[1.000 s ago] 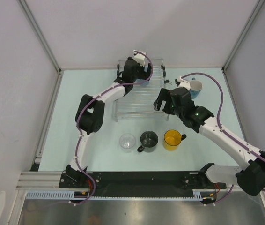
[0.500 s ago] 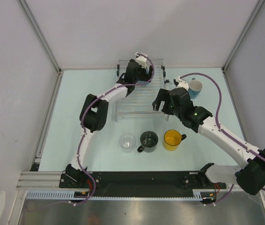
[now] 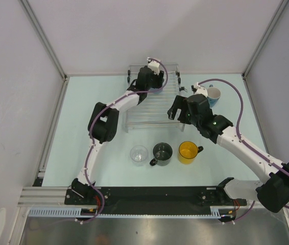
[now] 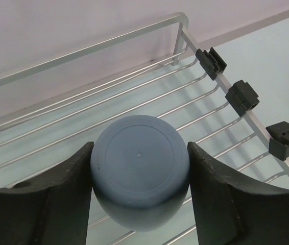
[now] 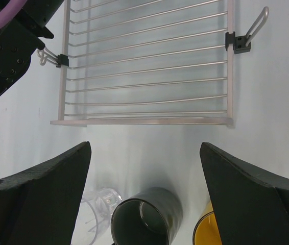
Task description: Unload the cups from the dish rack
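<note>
The silver wire dish rack (image 3: 152, 109) stands at the back middle of the table; it also shows in the left wrist view (image 4: 195, 81) and the right wrist view (image 5: 144, 66). My left gripper (image 4: 139, 168) is shut on the pale blue handleless cup (image 4: 139, 171), bottom up, above the rack's far part. My right gripper (image 5: 144, 168) is open and empty, above the table in front of the rack. The clear glass tumbler (image 3: 139, 154), dark grey mug (image 3: 162, 152) and yellow mug (image 3: 189, 151) stand in a row in front of the rack. The blue handled mug (image 3: 213, 95) stands right of the rack.
White walls with metal posts enclose the table on the left, back and right. The black rail with both arm bases (image 3: 154, 196) runs along the near edge. Purple cables loop off both arms.
My left gripper has shifted slightly right and lower over the rack. My right arm has barely moved.
</note>
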